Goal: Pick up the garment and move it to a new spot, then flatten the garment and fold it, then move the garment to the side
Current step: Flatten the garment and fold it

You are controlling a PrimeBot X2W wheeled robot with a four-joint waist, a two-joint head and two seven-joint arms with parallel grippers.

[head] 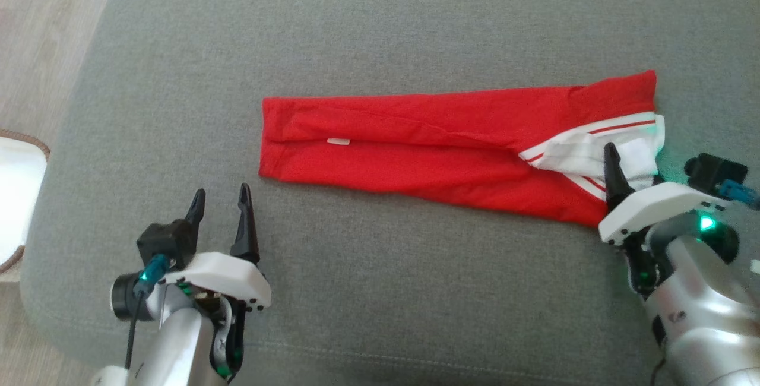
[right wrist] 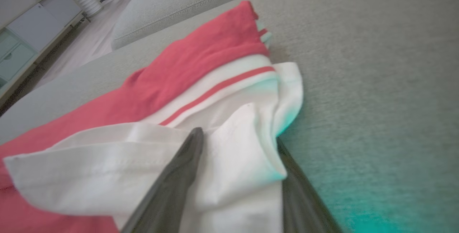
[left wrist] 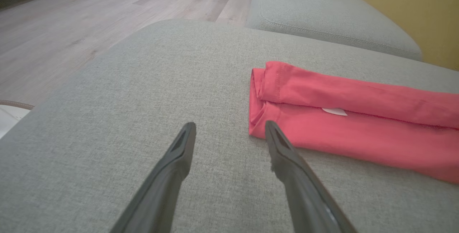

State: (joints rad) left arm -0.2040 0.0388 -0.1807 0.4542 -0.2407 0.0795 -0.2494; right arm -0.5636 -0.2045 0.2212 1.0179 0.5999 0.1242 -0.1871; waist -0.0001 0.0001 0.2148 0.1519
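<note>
Red cloth garment with white striped trim lies as a long folded strip from mid-cushion toward the right edge of the grey fabric cushion. Left gripper is spread and empty, just off the strip's left end. Right gripper is spread with white trim loose between its fingers. We judge the fold half done; next we must pinch the white end.

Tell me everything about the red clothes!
The red garment is soft-looking cloth folded into a long strip, lying flat on the gray cushion. One end has rumpled white trim with red stripes; a small white tag shows near the other end. The open right hand sits at the white end, white cloth draped between its fingers.
</note>
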